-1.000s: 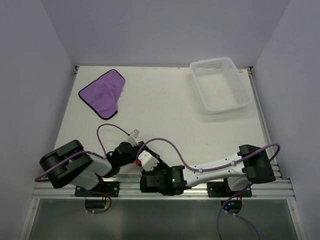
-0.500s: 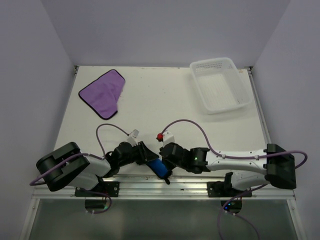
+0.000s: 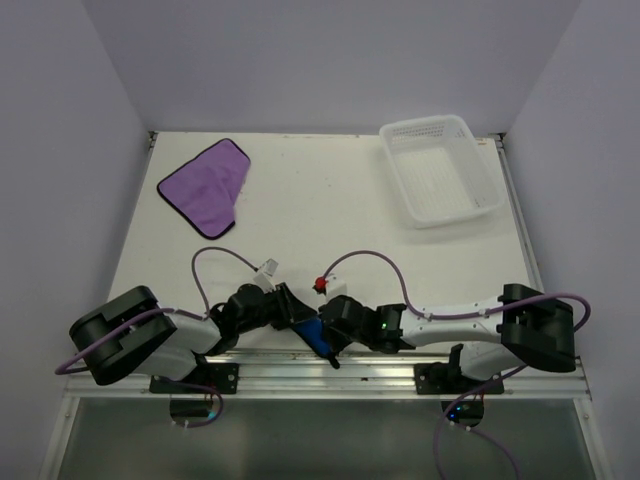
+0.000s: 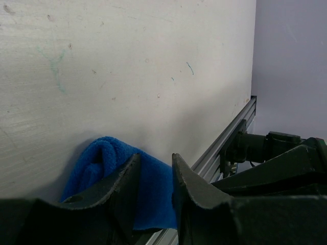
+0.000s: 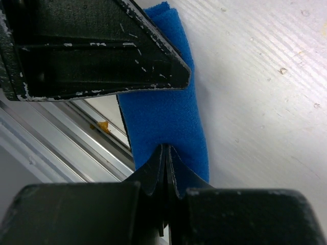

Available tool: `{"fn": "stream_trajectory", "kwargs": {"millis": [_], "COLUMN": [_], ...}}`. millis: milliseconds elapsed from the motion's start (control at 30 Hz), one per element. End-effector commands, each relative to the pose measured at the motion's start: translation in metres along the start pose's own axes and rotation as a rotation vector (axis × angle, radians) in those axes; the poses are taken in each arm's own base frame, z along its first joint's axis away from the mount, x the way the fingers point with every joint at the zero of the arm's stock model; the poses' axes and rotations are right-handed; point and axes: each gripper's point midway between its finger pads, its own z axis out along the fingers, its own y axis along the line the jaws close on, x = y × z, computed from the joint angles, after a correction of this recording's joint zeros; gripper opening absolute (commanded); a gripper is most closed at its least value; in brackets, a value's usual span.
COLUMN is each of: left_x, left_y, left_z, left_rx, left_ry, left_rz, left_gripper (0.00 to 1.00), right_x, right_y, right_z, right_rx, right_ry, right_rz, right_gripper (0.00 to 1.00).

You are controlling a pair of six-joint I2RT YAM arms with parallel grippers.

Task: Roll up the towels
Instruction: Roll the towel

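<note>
The blue towel (image 3: 313, 334) lies rolled at the table's near edge, partly over the aluminium rail. My left gripper (image 3: 303, 322) is shut on the blue towel (image 4: 102, 159), one finger on each side of the roll (image 4: 153, 159). My right gripper (image 3: 328, 332) comes in from the right, shut. Its closed tips (image 5: 166, 149) press against the blue towel's (image 5: 163, 115) end fold, and I see no cloth between the fingers. The purple towel (image 3: 207, 185) lies spread flat at the far left, away from both grippers.
A white perforated basket (image 3: 428, 122) stands at the far right corner. The aluminium rail (image 3: 400, 372) runs along the near edge just under both grippers. The left gripper's finger (image 5: 102, 51) fills the top of the right wrist view. Walls close in the table's sides and back.
The right arm came down beside the left gripper, uncovering the blue towel. Its gripper went from open to shut and now sits against the towel. The left gripper held still.
</note>
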Motion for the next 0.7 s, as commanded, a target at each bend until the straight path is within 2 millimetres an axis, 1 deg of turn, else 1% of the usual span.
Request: {"fn": "stream_trajectory", "kwargs": {"millis": [0, 100, 267, 367, 433, 600, 633, 667], "left_x": [0.021, 0.02, 0.018, 0.016, 0.014, 0.01, 0.009, 0.009], "left_y": [0.064, 0.064, 0.059, 0.058, 0.057, 0.055, 0.057, 0.059], "left_z": [-0.014, -0.013, -0.012, -0.01, -0.009, -0.006, -0.007, -0.007], "left_rx": [-0.225, -0.225, -0.214, -0.214, -0.221, -0.229, -0.238, -0.244], "left_ry": [0.053, 0.05, 0.044, 0.044, 0.038, 0.029, 0.027, 0.025], "left_rz": [0.036, 0.037, 0.037, 0.046, 0.056, 0.074, 0.074, 0.074], "left_gripper": [0.37, 0.37, 0.37, 0.37, 0.37, 0.38, 0.38, 0.38], "right_x": [0.017, 0.02, 0.019, 0.02, 0.022, 0.034, 0.036, 0.032], "right_y": [-0.002, -0.002, -0.002, -0.002, -0.007, -0.011, -0.012, -0.005], "right_z": [0.005, 0.007, 0.007, 0.005, 0.003, 0.003, 0.004, 0.005], "right_rx": [0.005, 0.021, 0.033, 0.038, 0.055, 0.096, 0.111, 0.107], "right_ry": [0.032, 0.044, 0.052, 0.058, 0.062, 0.087, 0.094, 0.091], "right_rz": [0.013, -0.002, -0.018, -0.025, -0.036, -0.095, -0.113, -0.117], "right_gripper": [0.0, 0.0, 0.0, 0.0, 0.0, 0.0, 0.02, 0.04]}}
